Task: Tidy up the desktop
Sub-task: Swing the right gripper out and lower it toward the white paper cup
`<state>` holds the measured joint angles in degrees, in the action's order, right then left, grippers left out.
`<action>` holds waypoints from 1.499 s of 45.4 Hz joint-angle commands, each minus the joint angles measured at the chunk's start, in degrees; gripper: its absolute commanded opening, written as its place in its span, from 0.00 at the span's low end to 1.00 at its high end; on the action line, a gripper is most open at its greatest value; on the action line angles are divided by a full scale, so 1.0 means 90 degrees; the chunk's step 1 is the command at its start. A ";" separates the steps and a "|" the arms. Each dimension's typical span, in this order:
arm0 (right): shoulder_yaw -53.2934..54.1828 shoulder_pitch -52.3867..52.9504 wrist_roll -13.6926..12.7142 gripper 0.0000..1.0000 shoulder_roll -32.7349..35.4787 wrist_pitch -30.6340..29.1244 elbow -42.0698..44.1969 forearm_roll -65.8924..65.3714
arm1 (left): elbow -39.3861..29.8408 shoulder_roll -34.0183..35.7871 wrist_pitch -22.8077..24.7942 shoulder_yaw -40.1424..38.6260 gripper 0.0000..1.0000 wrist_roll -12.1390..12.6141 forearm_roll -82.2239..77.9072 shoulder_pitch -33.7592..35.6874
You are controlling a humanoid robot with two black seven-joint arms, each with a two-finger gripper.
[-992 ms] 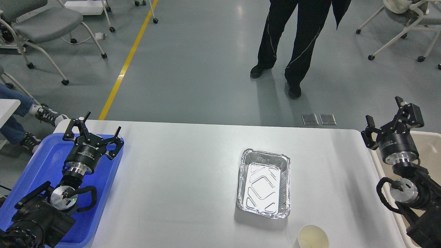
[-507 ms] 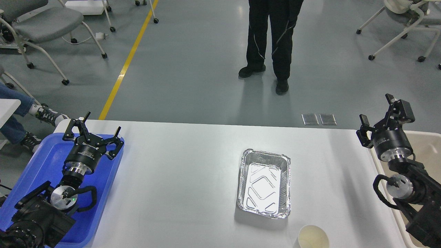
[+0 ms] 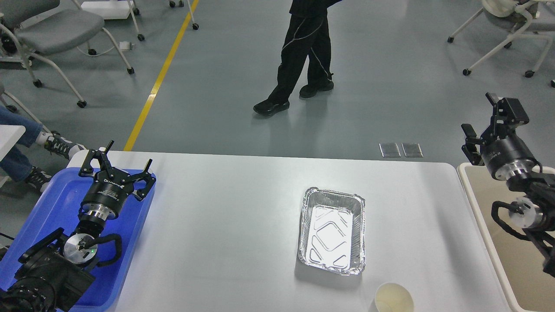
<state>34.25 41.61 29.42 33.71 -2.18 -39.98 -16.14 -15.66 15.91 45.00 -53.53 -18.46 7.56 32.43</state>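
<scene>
The desktop fills the lower middle of my view, a white slab with rounded far corners, its long axis running left to right across me. I place everything else from it.

Off its left end sits the blue tray, its edge just beside the desktop's. Off its right end stands the beige bin, likewise close against the edge.

My left arm rises over the blue tray, and my left gripper hangs above the tray's far corner with its fingers spread wide and nothing between them. White lettering circles its black collar, too small for me to read.

My right gripper hovers past the desktop's far right corner, over the bin's far rim. Its fingers stand apart, holding nothing. Pale marking on its body is also illegible.

On the desktop, right of centre, lies the foil tray, open side up, long axis running away from me. At the near edge, just right of it, stands a paper cup, partly cut off.
</scene>
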 commanded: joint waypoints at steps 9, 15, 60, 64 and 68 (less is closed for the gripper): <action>-0.3306 0.1860 -0.0261 1.00 0.1079 -0.0050 -0.0147 -0.1408 | 0.0002 0.0000 0.0000 0.0000 1.00 0.0000 0.0000 0.0000; -0.3571 0.2144 -0.0476 1.00 0.1137 -0.0089 -0.0391 -0.3028 | 0.0002 0.0000 0.0000 0.0000 1.00 0.0000 0.0000 0.0000; -0.7233 0.4625 -0.1453 1.00 0.3139 -0.1593 -0.5518 -0.6312 | 0.0002 0.0000 0.0000 0.0000 1.00 0.0000 0.0000 0.0000; -0.7399 0.4625 -0.1453 1.00 0.3149 -0.1584 -0.5733 -0.6312 | 0.0002 0.0000 0.0000 0.0000 1.00 0.0000 0.0000 0.0000; -0.7399 0.4518 -0.1462 1.00 0.3061 -0.1584 -0.5772 -0.6274 | 0.0002 0.0000 0.0000 0.0000 1.00 0.0000 0.0000 0.0000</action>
<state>-28.45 82.22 16.58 60.48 -16.10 -86.34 -71.83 -15.65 15.91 45.00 -53.53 -18.46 7.56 32.43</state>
